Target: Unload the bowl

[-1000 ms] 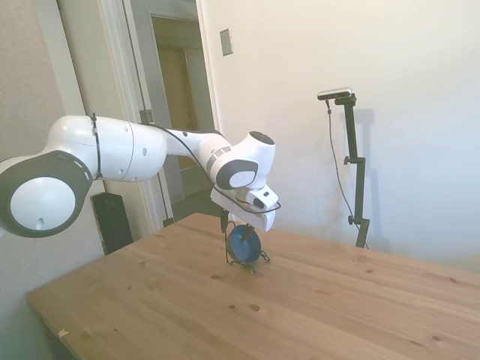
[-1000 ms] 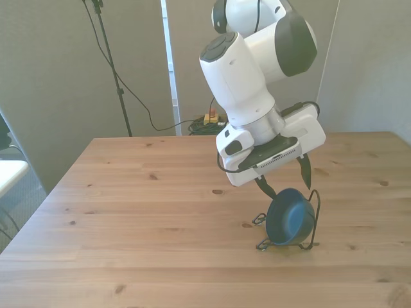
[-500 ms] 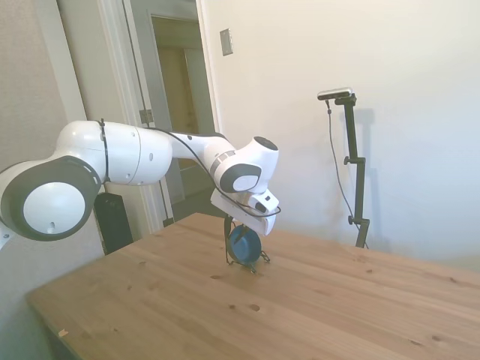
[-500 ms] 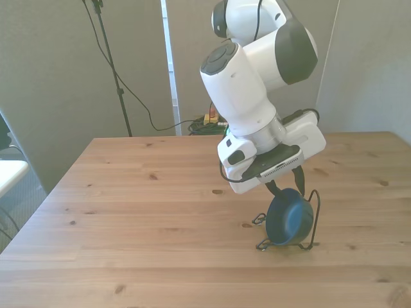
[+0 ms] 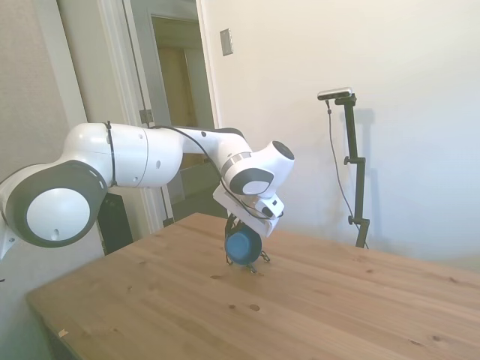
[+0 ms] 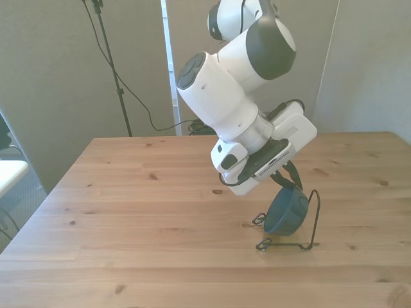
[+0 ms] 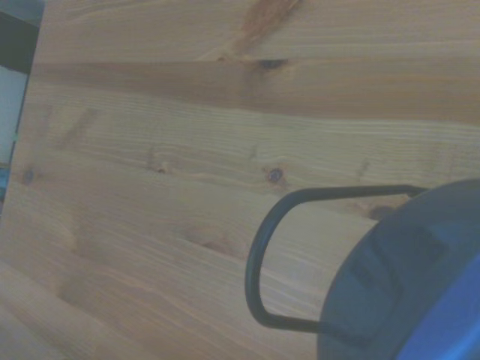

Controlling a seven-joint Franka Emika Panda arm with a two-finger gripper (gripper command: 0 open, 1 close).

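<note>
- The bowl (image 6: 287, 212) hangs just below my claw (image 6: 287, 185), tipped on edge, its open inside facing the front view's left.
- My claw pinches the bowl's upper rim; my dark fingers show below the white hand.
- The wire rack (image 6: 313, 218) stands under and around the bowl on the desk (image 6: 128, 192).
- My arm slants steeply down.
</note>
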